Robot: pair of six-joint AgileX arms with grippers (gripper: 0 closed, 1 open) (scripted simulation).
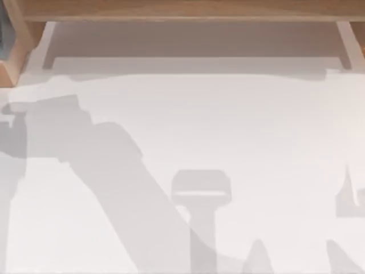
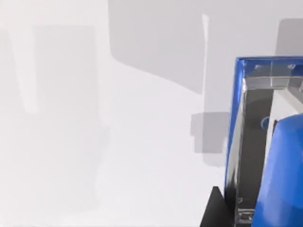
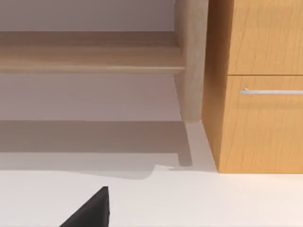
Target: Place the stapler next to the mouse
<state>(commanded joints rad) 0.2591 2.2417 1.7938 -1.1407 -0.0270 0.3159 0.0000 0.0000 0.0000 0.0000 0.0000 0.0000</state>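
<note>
Where the top view looks down, the white worktop (image 1: 239,131) spreads pale and bare, crossed by grey shadows of the arms, with a wooden frame (image 1: 188,10) running along its far edge. In the right wrist view a wooden cabinet (image 3: 258,94) with a metal drawer handle (image 3: 271,91) stands at the worktop's far edge, and a black tip of the right gripper (image 3: 92,210) juts in low; I cannot tell how its fingers stand. In the left wrist view the stapler (image 2: 265,156) sits very close to the camera, bright blue with a shiny metal channel inside, seemingly lifted above the worktop. A black finger of the left gripper (image 2: 214,210) lies just beside it, perhaps clasping it, though I cannot tell for certain.
</note>
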